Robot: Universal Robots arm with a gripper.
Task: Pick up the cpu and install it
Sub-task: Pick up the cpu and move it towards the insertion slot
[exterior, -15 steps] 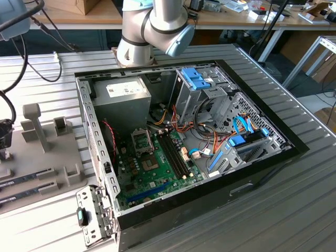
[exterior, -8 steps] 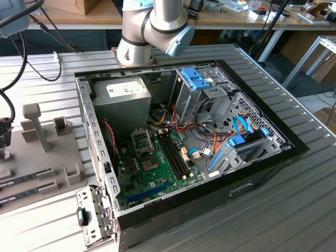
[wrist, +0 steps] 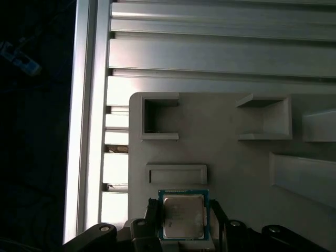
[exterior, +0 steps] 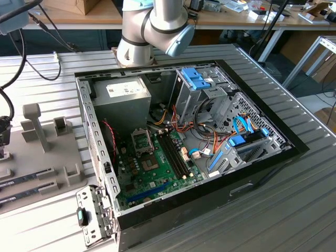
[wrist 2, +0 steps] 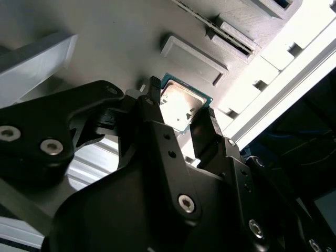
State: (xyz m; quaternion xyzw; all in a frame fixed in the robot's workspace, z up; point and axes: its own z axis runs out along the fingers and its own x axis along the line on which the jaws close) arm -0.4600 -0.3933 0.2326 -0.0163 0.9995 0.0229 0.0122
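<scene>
The cpu (wrist: pixel 182 215), a small square chip with a silvery top and green rim, lies low over the grey parts tray (wrist: pixel 236 157), beside a low rectangular block. My gripper (wrist: pixel 184 216) straddles it, and the black fingers (wrist: pixel 153 212) press against two opposite edges. In the second wrist view the cpu (wrist 2: pixel 182 103) gleams between the same two fingertips (wrist 2: pixel 153 88) of the gripper (wrist 2: pixel 181 102). I cannot tell whether the chip still rests on the tray. In the exterior view the motherboard (exterior: pixel 157 173) lies inside the open computer case (exterior: pixel 252 173), with its metal socket (exterior: pixel 142 140) near the power supply.
The grey tray (exterior: pixel 58 173) with upright posts and slots sits at the exterior view's left on a ribbed metal table (exterior: pixel 294 210). The arm's base (exterior: pixel 152 31) stands behind the case. Drive cages, blue brackets and cable bundles (exterior: pixel 210 105) fill the case's far side. The table edge (wrist: pixel 86 131) runs close to the tray.
</scene>
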